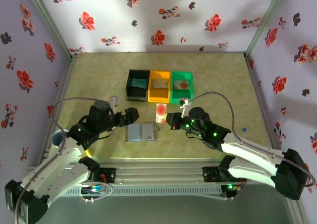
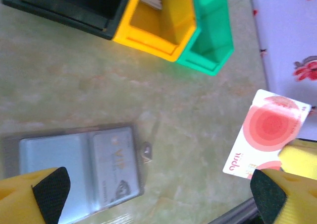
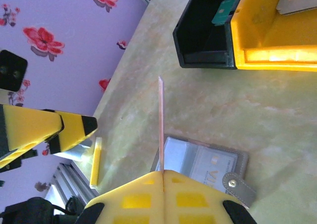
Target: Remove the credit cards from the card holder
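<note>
One card (image 2: 267,135) pinched by right gripper (image 3: 162,173); lift it clear of holder (image 1: 140,133). Left gripper (image 1: 132,114) spread nearby, could pin holder.

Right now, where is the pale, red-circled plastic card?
Top view, centre: the card is clamped in the right end effector, between the flat grey wallet and the green bin.

card holder (image 1: 141,133): grey bifold, open flat on bench (image 1: 99,75), snap tab at one edge | blue-grey card (image 2: 114,159): in its pocket | pale card (image 2: 265,135): orange-red circles, clear of holder, pinched by right tool (image 3: 162,173)
</note>
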`<state>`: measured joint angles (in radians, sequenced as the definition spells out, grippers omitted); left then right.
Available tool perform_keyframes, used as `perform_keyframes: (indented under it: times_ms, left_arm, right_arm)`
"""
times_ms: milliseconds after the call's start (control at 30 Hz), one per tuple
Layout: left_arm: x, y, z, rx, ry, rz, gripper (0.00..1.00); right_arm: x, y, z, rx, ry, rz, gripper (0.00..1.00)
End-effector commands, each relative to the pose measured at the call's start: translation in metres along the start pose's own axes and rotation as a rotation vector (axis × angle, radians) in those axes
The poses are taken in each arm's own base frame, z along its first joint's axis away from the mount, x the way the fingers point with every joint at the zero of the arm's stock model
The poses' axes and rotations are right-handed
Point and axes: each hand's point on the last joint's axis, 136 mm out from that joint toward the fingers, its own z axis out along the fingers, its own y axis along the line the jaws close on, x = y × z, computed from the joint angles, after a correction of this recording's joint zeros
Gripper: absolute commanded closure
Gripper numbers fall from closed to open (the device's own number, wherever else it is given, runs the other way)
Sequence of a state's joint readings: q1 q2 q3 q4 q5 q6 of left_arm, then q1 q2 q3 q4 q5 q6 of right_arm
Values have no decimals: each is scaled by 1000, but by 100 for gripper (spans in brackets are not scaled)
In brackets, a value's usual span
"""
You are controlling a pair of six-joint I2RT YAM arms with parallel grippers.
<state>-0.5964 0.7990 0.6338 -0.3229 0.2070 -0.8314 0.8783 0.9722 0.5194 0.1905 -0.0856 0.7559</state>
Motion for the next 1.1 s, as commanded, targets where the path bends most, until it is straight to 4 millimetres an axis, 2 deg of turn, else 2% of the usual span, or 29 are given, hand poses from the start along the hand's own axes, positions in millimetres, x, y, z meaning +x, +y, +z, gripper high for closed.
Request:
perform_keyframes:
  times_ms: [0,300,533,733,900,1067]
  left_arm:
    - [-14,-34,4,189,-52,-16,3]
    - [-22,-69,16,403,-69,-60,13]
    - [-17,-80,32,482,-51,-89,26]
    - [-14,-96,34,568,-47,-83,37]
    - [-7,-103,36,612,-15,-83,42]
    - [3,-102,41,617,21,-91,48]
  right_arm:
    - [-16,10,-9,-84,-82,49,100]
    - [-19,23,-19,-251,-115,149,100]
    - [-20,38,-21,-348,-103,162,100]
    - [-17,43,-15,-375,-68,175,100]
    - [-16,48,-15,-400,-58,171,100]
    - [-15,52,-14,-407,-42,157,100]
